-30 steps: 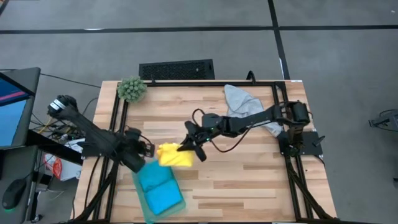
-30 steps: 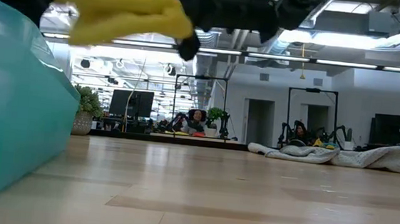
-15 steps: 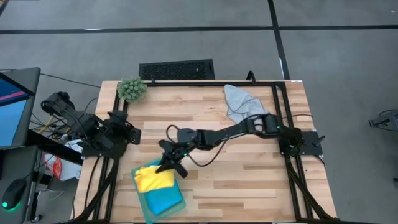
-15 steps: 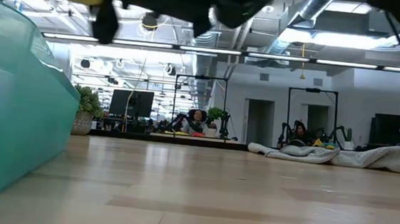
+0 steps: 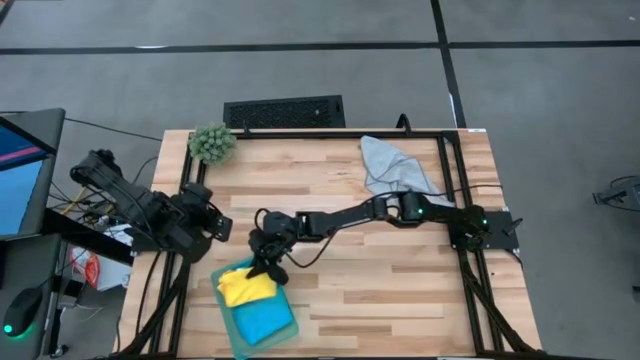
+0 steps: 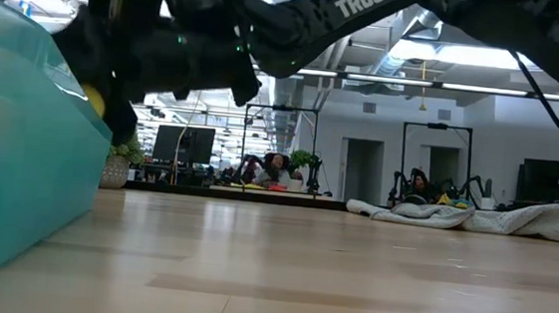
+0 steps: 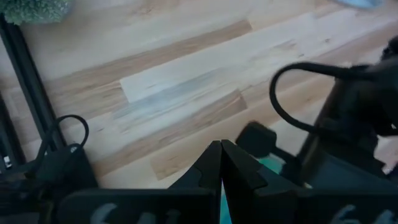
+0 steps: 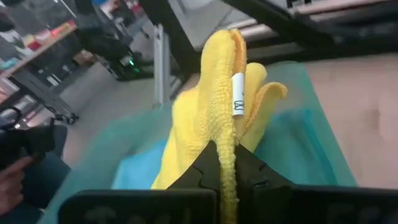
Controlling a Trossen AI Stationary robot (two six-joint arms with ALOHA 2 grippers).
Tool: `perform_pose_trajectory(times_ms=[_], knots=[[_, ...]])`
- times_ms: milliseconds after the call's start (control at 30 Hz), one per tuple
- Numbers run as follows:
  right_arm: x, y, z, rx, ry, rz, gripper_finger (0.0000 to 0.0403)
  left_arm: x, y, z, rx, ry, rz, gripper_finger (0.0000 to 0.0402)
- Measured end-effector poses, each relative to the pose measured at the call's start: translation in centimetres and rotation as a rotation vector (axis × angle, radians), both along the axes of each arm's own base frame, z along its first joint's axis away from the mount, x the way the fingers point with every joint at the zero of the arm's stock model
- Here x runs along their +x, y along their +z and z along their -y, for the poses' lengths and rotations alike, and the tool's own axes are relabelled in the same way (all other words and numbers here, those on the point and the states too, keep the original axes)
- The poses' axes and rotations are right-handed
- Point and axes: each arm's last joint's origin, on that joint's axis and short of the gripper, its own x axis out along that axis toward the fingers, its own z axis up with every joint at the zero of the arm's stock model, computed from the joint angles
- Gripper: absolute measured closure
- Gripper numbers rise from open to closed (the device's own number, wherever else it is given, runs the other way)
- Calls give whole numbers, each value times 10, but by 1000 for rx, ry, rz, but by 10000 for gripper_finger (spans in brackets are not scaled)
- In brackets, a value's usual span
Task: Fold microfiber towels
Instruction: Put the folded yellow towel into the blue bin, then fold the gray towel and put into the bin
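A folded yellow towel [image 5: 245,288] lies over a bright blue towel [image 5: 266,322] inside a teal bin [image 6: 18,176] at the table's near left. My right gripper [image 5: 266,268] reaches across from the right and is shut on the yellow towel [image 8: 211,106] at the bin's far edge. My left gripper [image 5: 214,226] hangs shut and empty above the table's left edge, beside the bin. A light grey towel [image 5: 390,165] lies crumpled at the far right of the table. My right gripper pinches the yellow towel's folded edge [image 8: 225,138] between its two fingers, several layers together. The fingers come from the table's right, slanting slightly down. The towel reaches out ahead of the fingers, and its far part rests on the blue towel [image 8: 134,171] in the bin.
A fuzzy green plant ball [image 5: 211,143] stands at the far left corner. A black metal frame [image 5: 443,190] runs along the table's left and right sides. Bare wood [image 5: 400,280] lies across the middle and near right. The low view shows a room with screens behind the table.
My right gripper has carried the yellow towel from the table's middle toward the near left and down, onto the blue towel in the bin. My left gripper has drawn away from the bin toward the left edge and risen.
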Motion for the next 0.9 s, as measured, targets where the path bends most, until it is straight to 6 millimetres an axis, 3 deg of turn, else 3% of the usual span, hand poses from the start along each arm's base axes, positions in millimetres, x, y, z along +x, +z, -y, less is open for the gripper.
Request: perform_pose_trajectory(times_ms=[233, 400, 633, 800, 900], knots=[[-1, -7, 6, -107, -5, 5, 325, 5, -3, 4, 12, -39, -19, 401], [-1, -1, 2, -187, -21, 27, 259, 5, -2, 4, 18, -37, -16, 401], [5, 37, 4, -257, -22, 10, 165, 5, -2, 4, 22, -44, -19, 401], [-2, 58, 28, -312, 1, -126, 155, 5, -2, 4, 33, -49, -16, 401], [-18, 78, 53, -320, 21, -229, 161, 5, -1, 3, 61, -45, 4, 401]])
